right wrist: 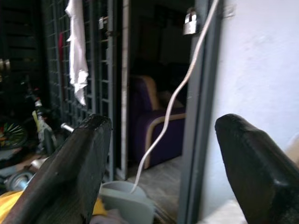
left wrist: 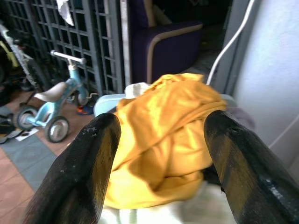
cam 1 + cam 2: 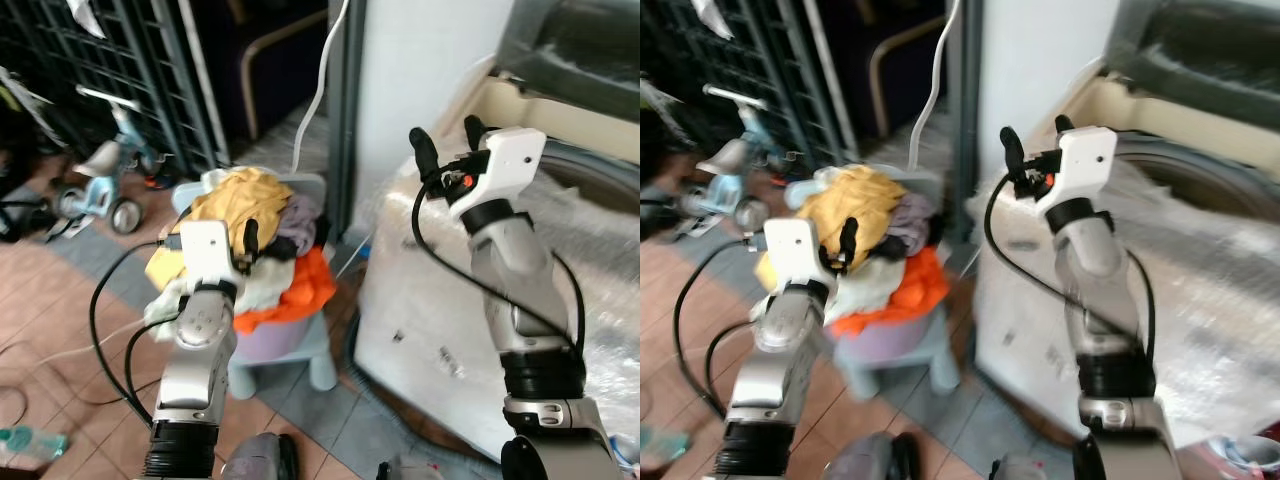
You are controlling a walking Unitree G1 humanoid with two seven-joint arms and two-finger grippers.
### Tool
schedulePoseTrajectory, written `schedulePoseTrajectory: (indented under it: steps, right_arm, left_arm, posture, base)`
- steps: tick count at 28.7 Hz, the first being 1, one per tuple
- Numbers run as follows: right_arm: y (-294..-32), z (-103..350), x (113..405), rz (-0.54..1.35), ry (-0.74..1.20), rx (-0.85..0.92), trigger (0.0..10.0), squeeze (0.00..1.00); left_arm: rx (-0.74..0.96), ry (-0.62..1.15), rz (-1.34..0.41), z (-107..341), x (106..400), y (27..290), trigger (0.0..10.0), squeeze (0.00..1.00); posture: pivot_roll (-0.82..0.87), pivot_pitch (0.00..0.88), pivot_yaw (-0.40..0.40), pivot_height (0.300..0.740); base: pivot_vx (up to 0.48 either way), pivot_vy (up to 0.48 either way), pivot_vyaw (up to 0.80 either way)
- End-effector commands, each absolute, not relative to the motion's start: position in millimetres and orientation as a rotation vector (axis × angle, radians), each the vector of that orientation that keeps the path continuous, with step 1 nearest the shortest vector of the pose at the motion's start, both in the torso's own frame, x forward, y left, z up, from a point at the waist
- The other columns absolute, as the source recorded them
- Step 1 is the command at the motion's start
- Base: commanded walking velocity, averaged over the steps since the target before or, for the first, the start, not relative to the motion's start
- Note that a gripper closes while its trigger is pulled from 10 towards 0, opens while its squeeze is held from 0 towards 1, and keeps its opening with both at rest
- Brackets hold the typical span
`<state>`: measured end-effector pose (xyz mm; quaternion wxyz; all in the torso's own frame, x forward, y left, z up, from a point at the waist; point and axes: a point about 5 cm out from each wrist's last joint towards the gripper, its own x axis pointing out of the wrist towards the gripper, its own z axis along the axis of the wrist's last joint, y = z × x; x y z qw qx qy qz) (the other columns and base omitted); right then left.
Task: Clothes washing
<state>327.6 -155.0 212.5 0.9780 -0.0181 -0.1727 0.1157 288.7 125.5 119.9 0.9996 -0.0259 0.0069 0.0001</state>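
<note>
The left hand (image 2: pixel 161 158), fingers spread, hovers at a yellow garment (image 3: pixel 240 195) topping the laundry basket (image 3: pixel 270 340) on the pale blue stool, as the right hand (image 3: pixel 447 138), also spread, rises beside the washing machine (image 3: pixel 440 320).

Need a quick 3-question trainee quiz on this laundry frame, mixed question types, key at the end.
1. True or false: the left gripper is shut on the yellow garment.
2. Multiple choice: the laundry pile sits in a tub on
A. the washing machine
B. a pale blue stool
C. the tricycle
3. Fill in: the right gripper is raised beside the ______.

Key
1. False. Its fingers are open, pointed at the yellow garment and not touching it.
2. B. The pale blue stool stands on the floor left of the washing machine; the tricycle is further back.
3. Washing machine.
</note>
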Motion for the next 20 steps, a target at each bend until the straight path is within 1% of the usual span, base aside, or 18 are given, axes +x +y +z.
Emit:
schedulePoseTrajectory:
  steps: [1, 5, 8, 9, 10, 11, 16, 18, 20]
  right_arm:
    - [-152.9, 216.6, 326.0, 0.232, -0.358, -0.032, 10.0, 1.0]
    - [-153.4, 215.9, 323.0, 0.219, -0.349, -0.033, 10.0, 1.0]
    - [-152.7, 214.5, 321.2, 0.217, -0.342, -0.03, 10.0, 1.0]
    - [-152.1, 213.3, 319.7, 0.214, -0.337, -0.029, 10.0, 0.61]
    - [-151.6, 211.9, 318.9, 0.213, -0.332, -0.029, 10.0, 0.14]
    - [-150.8, 209.7, 318.0, 0.213, -0.323, -0.031, 10.0, 0.0]
    - [-147.2, 192.3, 314.2, 0.223, -0.252, -0.042, 10.0, 0.0]
    - [-147.9, 176.5, 311.1, 0.22, -0.196, -0.044, 10.0, 0.0]
    - [-147.1, 170.3, 308.7, 0.226, -0.174, -0.045, 10.0, 0.0]
  left_arm:
    - [-0.039, 0.013, 0.014, 120.8, 289.5, 127.4, 10.0, 0.0]
    - [-0.032, 0.004, 0.009, 121.4, 289.2, 127.1, 10.0, 0.0]
    - [-0.022, -0.012, 0.006, 122.1, 288.9, 128.0, 10.0, 0.0]
    - [-0.005, -0.015, 0.015, 122.5, 288.8, 129.5, 10.0, 0.0]
    - [-0.013, -0.017, 0.011, 122.8, 289.0, 129.7, 10.0, 0.0]
    - [-0.023, -0.017, 0.006, 123.0, 289.2, 129.6, 10.0, 0.0]
    - [-0.002, -0.033, -0.011, 124.1, 287.8, 131.3, 10.0, 0.0]
    - [-0.019, -0.031, -0.015, 123.7, 286.7, 131.2, 10.0, 0.0]
    - [-0.028, -0.025, -0.011, 123.1, 286.3, 131.4, 10.0, 0.0]
  posture:
    - [-0.02, 0.074, 0.036, 0.74]
    - [-0.02, 0.075, 0.037, 0.74]
    - [-0.02, 0.076, 0.039, 0.74]
    - [-0.02, 0.077, 0.039, 0.74]
    - [-0.02, 0.077, 0.039, 0.74]
    - [-0.02, 0.078, 0.039, 0.74]
    - [-0.03, 0.084, 0.035, 0.74]
    - [-0.02, 0.087, 0.033, 0.74]
    - [-0.02, 0.088, 0.033, 0.74]
  base:
    - [0.0, 0.48, 0.79]
    - [0.0, 0.478, 0.79]
    - [0.0, 0.476, 0.31]
    - [0.0, 0.0, 0.0]
    - [0.0, 0.0, 0.0]
    - [0.0, 0.0, 0.0]
    - [0.0, 0.0, 0.0]
    - [0.379, 0.0, 0.0]
    - [0.48, 0.0, 0.0]
